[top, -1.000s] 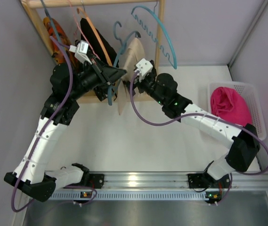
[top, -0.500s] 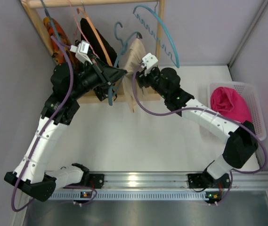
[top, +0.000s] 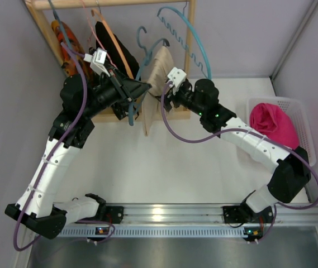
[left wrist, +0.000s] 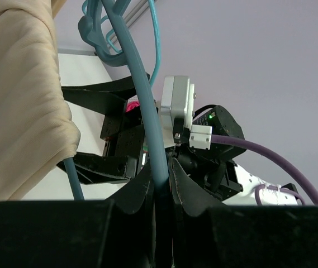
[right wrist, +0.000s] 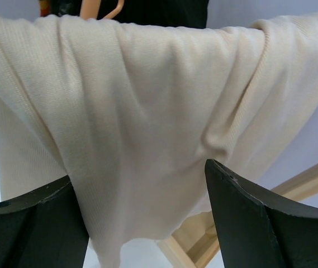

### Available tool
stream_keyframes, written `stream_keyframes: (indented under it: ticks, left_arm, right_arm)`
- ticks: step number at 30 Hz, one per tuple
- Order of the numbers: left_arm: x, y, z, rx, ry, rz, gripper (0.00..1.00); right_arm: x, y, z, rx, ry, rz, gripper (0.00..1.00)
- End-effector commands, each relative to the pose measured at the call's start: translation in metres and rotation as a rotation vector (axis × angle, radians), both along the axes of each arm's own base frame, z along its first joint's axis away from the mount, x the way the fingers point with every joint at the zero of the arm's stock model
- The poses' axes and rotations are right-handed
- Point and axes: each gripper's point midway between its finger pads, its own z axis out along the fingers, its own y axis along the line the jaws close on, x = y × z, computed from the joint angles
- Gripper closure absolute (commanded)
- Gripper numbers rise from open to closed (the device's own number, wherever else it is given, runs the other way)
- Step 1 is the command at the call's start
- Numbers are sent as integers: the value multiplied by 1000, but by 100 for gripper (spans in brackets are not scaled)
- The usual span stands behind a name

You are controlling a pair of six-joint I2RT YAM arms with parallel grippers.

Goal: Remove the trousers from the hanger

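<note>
Cream trousers point(top: 157, 70) hang folded over a teal hanger point(top: 138, 75) in front of the wooden rack. My left gripper point(top: 143, 86) is shut on that hanger; the left wrist view shows the teal rod point(left wrist: 147, 111) pinched between the jaws point(left wrist: 161, 181), with the trousers point(left wrist: 19, 111) to its left. My right gripper point(top: 162, 99) reaches in from the right and stands open. In the right wrist view the cream cloth point(right wrist: 147, 111) hangs just ahead of and between the spread fingers point(right wrist: 259, 218), gripper point(right wrist: 142, 195). I cannot tell whether the fingers touch it.
The wooden rack point(top: 189, 44) carries a second teal hanger point(top: 195, 39), an orange hanger point(top: 119, 47) and a black garment point(top: 117, 50). A white basket point(top: 301, 111) holding a pink garment point(top: 273, 123) stands at the right. Grey walls close in on the left and right.
My right gripper has moved up against the trousers and its jaws narrowed. The trousers' lower hem has swung. The left arm has stayed still on the hanger.
</note>
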Motion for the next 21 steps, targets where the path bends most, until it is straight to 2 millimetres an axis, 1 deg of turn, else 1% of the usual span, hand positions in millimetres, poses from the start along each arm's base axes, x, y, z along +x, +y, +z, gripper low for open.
stream_keyframes:
  ticks: [1,4,7,12,14,21]
  left_arm:
    - [-20,5,63,-94,-237,-24,100]
    - [-21,4,61,-92,-236,-32,100]
    - [-22,3,62,-95,-240,-38,100]
    - [-23,1,60,-94,-240,-54,100]
    - [-24,0,61,-95,-245,-60,100]
    - [-24,-1,60,-93,-243,-66,100]
  right_arm:
    - [-14,2,13,-9,-41,84,24]
    - [-17,3,10,-29,-43,105,20]
    - [-15,2,5,-50,-46,98,18]
    - [-10,-5,5,-54,-45,86,17]
    - [-8,-8,7,-50,-47,78,17]
    - [1,-27,17,-40,-65,41,17]
